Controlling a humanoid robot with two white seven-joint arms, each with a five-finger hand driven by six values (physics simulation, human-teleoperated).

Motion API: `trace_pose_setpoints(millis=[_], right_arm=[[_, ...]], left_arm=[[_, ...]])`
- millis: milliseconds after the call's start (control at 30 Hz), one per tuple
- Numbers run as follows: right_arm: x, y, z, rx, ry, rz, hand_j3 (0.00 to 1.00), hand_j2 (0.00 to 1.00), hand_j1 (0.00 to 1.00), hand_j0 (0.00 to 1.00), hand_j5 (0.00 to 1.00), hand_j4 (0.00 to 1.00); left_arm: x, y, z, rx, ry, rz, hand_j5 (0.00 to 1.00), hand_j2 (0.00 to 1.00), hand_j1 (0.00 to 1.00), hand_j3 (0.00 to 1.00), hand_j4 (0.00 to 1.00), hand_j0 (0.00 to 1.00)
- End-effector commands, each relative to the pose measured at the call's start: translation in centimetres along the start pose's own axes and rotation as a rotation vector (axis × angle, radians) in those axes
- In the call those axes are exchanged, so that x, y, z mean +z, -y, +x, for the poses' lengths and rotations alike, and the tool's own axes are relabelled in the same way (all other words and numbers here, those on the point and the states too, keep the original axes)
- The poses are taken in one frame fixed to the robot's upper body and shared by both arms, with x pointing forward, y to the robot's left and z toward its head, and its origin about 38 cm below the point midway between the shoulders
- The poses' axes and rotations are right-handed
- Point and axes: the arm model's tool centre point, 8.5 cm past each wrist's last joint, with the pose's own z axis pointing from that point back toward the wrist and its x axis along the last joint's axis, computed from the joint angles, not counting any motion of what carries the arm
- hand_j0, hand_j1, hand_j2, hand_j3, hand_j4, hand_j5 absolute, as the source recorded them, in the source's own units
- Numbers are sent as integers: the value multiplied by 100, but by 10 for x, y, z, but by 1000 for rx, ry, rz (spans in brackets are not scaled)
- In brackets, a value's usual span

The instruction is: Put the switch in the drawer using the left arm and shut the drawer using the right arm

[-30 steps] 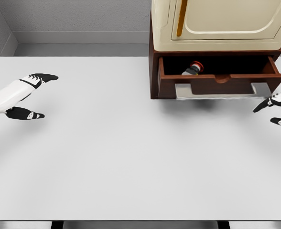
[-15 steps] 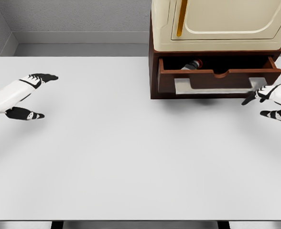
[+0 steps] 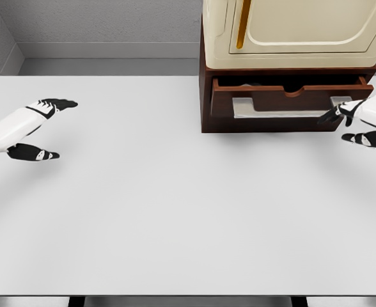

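Drawer (image 3: 284, 101): nearly shut, front touching right hand (image 3: 357, 126) fingertips.
Right hand: fingers spread, gripping nothing.
Switch: hidden, presumably inside drawer.
Handling: rigid, likely slides easily; press flat on front panel.
Left hand (image 3: 38, 128): open, resting far across counter (image 3: 175, 211).

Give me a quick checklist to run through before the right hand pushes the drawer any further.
1. Drawer fully shut: not ok, a gap shows at the top.
2. Switch inside the drawer: cannot tell, hidden from this view.
3. Right hand at the drawer front's right end: ok, fingers open.
4. Left hand away from the drawer: ok, open at the table's left side.
5. Nothing sticking out over the drawer front: ok.
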Motion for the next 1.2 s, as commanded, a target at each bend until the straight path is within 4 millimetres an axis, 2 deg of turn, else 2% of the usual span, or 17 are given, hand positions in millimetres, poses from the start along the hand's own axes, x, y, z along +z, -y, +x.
trace_pose_setpoints(millis=[0,367,700,933,1033,1100,1167], right_arm=[[-4,-8,-1,-21,4,10,69,69,69,69,69,69],[-14,-6,-8,-17,-6,8,69,69,69,69,69,69],[-39,-22,-11,-30,-2,19,71,71,71,71,71,71],[-36,-24,-11,-27,-7,30,71,71,71,71,71,71],[-31,-37,-10,-41,-14,56,71,71,71,71,71,71],[-22,-38,-10,-21,-28,86,71,71,71,71,71,71],[-16,-46,-2,-9,-15,118,71,71,71,71,71,71]], left_arm=[[0,-1,0,5,0,6,100,100,100,100,100,100],[1,0,-1,8,-1,5,100,100,100,100,100,100],[0,-1,0,7,-1,7,100,100,100,100,100,100],[0,0,0,9,-1,9,100,100,100,100,100,100],[2,1,-4,13,-14,3,100,100,100,100,100,100],[2,2,-4,14,-13,4,100,100,100,100,100,100],[2,2,-4,15,-13,4,100,100,100,100,100,100]])
